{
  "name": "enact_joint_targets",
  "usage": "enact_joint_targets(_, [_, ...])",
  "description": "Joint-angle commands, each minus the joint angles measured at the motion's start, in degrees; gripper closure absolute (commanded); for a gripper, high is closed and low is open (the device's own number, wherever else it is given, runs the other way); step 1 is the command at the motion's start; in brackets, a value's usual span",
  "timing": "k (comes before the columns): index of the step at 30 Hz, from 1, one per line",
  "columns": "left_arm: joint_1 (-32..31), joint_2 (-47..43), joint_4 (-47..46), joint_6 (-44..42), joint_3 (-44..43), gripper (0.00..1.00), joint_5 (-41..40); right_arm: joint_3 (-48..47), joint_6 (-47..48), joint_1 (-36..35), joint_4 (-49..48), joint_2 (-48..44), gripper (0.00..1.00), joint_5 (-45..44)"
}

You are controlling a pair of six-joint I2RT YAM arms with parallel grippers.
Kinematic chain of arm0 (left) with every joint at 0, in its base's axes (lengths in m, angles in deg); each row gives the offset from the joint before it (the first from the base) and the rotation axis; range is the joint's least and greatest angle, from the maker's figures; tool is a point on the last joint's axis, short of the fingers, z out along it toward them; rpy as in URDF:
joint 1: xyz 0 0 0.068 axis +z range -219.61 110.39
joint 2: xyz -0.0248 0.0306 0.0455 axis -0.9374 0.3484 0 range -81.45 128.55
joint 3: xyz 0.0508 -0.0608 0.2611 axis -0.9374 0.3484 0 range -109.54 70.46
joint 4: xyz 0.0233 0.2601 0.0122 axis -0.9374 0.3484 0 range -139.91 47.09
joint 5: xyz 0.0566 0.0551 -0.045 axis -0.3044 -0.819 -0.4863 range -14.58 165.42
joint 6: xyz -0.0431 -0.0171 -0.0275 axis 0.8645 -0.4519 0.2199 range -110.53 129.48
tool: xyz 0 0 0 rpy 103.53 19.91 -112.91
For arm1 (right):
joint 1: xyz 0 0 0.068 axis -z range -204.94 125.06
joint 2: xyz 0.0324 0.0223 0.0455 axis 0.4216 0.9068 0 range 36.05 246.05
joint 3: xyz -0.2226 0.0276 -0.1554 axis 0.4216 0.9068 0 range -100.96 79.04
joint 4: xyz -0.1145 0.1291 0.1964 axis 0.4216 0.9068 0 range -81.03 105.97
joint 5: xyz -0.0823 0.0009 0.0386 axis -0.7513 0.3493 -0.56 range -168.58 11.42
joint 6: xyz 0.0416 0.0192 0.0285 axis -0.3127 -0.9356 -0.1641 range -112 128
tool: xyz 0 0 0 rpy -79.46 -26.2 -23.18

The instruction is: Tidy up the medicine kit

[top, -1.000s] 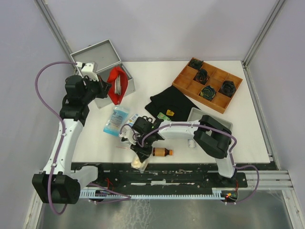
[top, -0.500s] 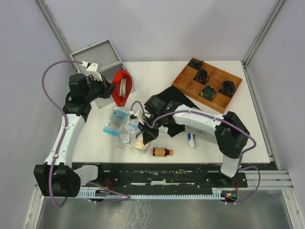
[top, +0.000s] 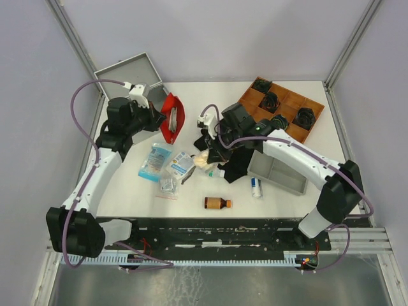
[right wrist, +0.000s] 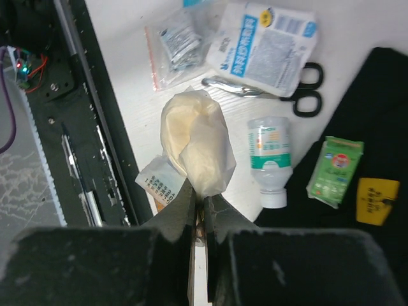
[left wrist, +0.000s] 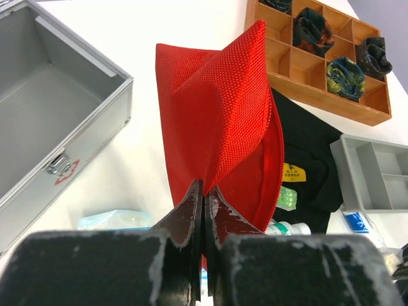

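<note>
The medicine kit, a silver-grey metal case, stands open at the far left; in the left wrist view its inside looks bare. My left gripper is shut on the edge of a red fabric pouch, held up just right of the case; the pouch hangs from the closed jaws. My right gripper is shut on a cream glove-like bundle, held above the table's middle. The bundle hangs from those jaws.
On the table lie a blue packet, a white packet, a small zip bag, scissors, a brown bottle, a white bottle and a green packet. There are also a black cloth, a grey divided tray and a wooden tray.
My left gripper carried the red pouch right, away from the case. My right gripper lifted the cream bundle from near the front edge up toward the table's middle.
</note>
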Motion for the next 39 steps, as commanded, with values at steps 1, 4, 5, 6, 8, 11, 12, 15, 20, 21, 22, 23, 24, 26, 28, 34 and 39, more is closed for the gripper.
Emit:
enact_joint_targets(1, [-4.7,-0.9,-4.5,4.0,-0.4,0.97,-5.0,-5.6,-2.8,0.3,-1.7,-5.1,0.94,-7.8])
enact_joint_targets(4, [-8.2,-0.2,-4.3,6.4,0.1,0.97,-7.4,-10.3,-4.5,0.3,-0.7,-4.8,0.94,-11.3])
enact_joint_targets(5, [-9.3,0.0,-4.3,7.0,0.2,0.97,-8.3,-11.9,-5.0,0.2,-0.4,-4.4,0.94,-12.7])
enact_joint_targets(6, [-10.4,0.4,-4.4,7.4,0.4,0.97,-9.2,-13.4,-5.9,0.3,0.0,-3.8,0.94,-14.3])
enact_joint_targets(8, [-12.6,1.1,-4.5,8.1,0.5,0.97,-11.0,-16.2,-7.1,0.3,1.1,-2.5,0.94,-17.4])
enact_joint_targets(11, [-14.7,1.8,-4.7,9.2,0.7,0.97,-12.3,-19.3,-9.1,0.3,2.4,-0.3,0.95,-22.7])
enact_joint_targets(12, [-15.3,1.9,-4.9,9.6,1.0,0.97,-12.5,-20.2,-9.8,0.3,2.9,0.4,0.95,-24.4])
enact_joint_targets(15, [-16.2,1.9,-6.0,10.1,1.8,0.97,-12.8,-22.3,-11.2,0.2,3.8,2.5,0.95,-26.8])
enact_joint_targets(20, [-17.3,1.3,-8.3,10.6,3.3,0.97,-13.2,-26.3,-13.3,0.3,6.4,7.1,0.96,-30.1])
enact_joint_targets(21, [-17.6,1.3,-8.7,10.7,3.5,0.97,-13.2,-27.0,-13.9,0.2,6.9,7.8,0.96,-30.4])
enact_joint_targets(22, [-17.9,1.3,-9.0,10.8,3.7,0.97,-13.2,-27.4,-14.3,0.3,7.1,8.5,0.97,-30.5])
enact_joint_targets(23, [-18.2,1.3,-9.5,10.8,3.9,0.97,-13.1,-27.8,-14.8,0.2,7.2,9.0,0.97,-30.7])
enact_joint_targets(24, [-18.6,1.4,-9.9,10.6,4.2,0.97,-13.1,-28.2,-15.1,0.3,7.2,9.5,0.97,-30.9])
enact_joint_targets(26, [-19.3,1.5,-10.4,10.2,4.4,0.97,-13.4,-29.1,-15.5,0.3,7.6,10.4,0.97,-31.4])
enact_joint_targets(28, [-19.6,1.7,-11.3,10.4,4.8,0.97,-12.5,-29.8,-15.9,0.2,7.7,11.2,0.97,-31.9])
enact_joint_targets(34, [-19.8,2.3,-15.9,12.9,6.9,0.97,-6.6,-29.9,-17.8,0.0,6.8,12.6,0.95,-32.6])
enact_joint_targets(39, [-19.7,2.6,-18.3,14.2,7.8,0.97,-4.0,-29.6,-19.5,-0.3,5.4,13.2,0.92,-27.2])
